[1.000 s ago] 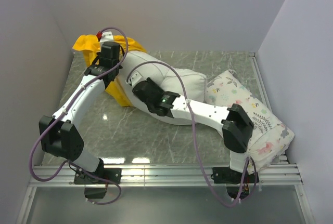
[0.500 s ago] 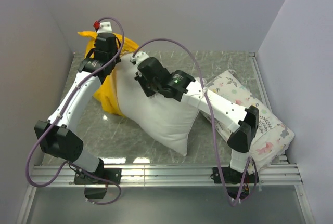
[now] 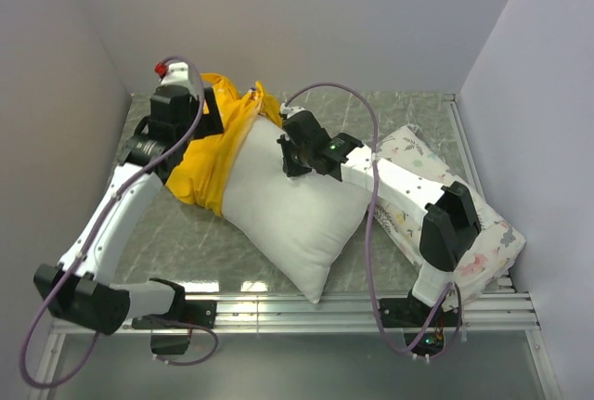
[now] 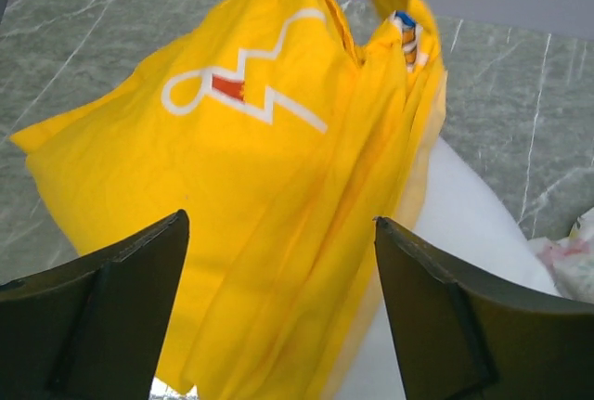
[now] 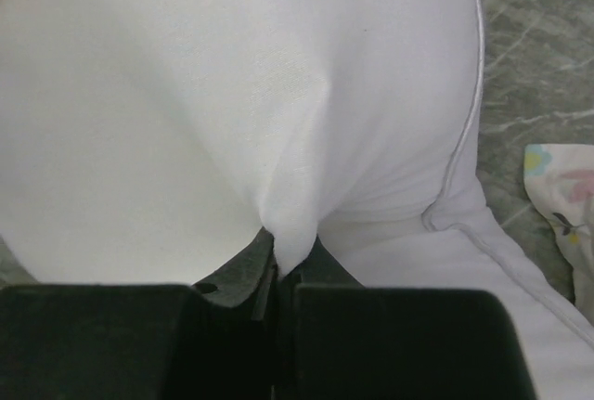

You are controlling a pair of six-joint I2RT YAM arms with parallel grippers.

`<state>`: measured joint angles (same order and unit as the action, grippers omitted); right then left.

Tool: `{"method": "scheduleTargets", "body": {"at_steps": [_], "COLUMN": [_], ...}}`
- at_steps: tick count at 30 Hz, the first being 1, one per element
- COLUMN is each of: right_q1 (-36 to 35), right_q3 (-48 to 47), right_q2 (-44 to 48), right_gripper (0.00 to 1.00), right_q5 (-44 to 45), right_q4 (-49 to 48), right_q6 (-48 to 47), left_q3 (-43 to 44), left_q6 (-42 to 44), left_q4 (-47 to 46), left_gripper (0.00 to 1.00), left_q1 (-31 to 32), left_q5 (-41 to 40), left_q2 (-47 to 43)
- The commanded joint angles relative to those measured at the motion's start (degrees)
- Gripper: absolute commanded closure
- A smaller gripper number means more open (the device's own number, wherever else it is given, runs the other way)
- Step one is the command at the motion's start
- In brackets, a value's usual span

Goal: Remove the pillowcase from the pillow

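at the far left, wide-spread fingers on the left gripper (image 4: 280,224), holding nothing, poised just above the pillowcase (image 3: 209,154). yellow cloth bunched and crumpled over the far left end of the pillow (image 3: 297,224), with most of the white already bare and reaching toward the near edge of the table (image 3: 186,233). further right, a tight pinch by the right gripper (image 5: 276,275), closed on a small fold of the pillow's white skin. at the far right, the printed pillow (image 3: 492,242), close beside the plain one; touching or not, hard to tell. likely to go wrong in two ways: closing the left fingers too deep and catching pillow along with the thin cloth, so dragging both together instead of apart; or losing that narrow right-hand pinch under a hard pull, letting the pillow slide off after the case. also some chance of snagging the yellow on the pillow's corner, given the crumpling there.
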<state>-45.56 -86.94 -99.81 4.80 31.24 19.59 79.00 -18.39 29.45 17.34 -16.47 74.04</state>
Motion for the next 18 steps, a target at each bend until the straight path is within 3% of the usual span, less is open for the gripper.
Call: {"method": "scheduleTargets", "body": {"at_steps": [1, 5, 9, 14, 17, 18], "right_q1": [0.47, 1.00, 1.09, 1.09, 1.35, 1.44], "right_q3": [1.24, 1.42, 0.28, -0.34, -0.08, -0.08], "right_q2": [1.72, 2.16, 2.51, 3.65, 5.06, 5.76], "right_gripper": [1.00, 1.00, 1.00, 1.00, 1.00, 1.00], "right_q5": [-2.77, -4.53, -5.93, -6.38, -6.73, -6.91], "right_q4": [-5.23, -6.11, -6.02, -5.49, -5.58, -5.49], "right_q6": [2.38, 2.82, 2.90, 2.64, 2.55, 2.55], "left_q3": [-5.77, -15.17, -18.18, -18.27, -18.45, -18.36], "left_q6": [-1.91, -2.35, -2.79, -3.49, -3.49, -3.49], "left_q4": [1.40, -0.45, -1.50, -1.51, -1.77, -1.59], "left_gripper": [0.12, 0.09, 0.07, 0.10, 0.24, 0.42], "left_q1": [0.23, 0.23, 0.23, 0.23, -0.03, -0.81], "left_q5": [1.70, 6.35, 8.64, 6.01, 2.42, 1.80], "left_q2": [-6.69, -10.23, -9.44, -5.67, -4.17, -3.91]}}
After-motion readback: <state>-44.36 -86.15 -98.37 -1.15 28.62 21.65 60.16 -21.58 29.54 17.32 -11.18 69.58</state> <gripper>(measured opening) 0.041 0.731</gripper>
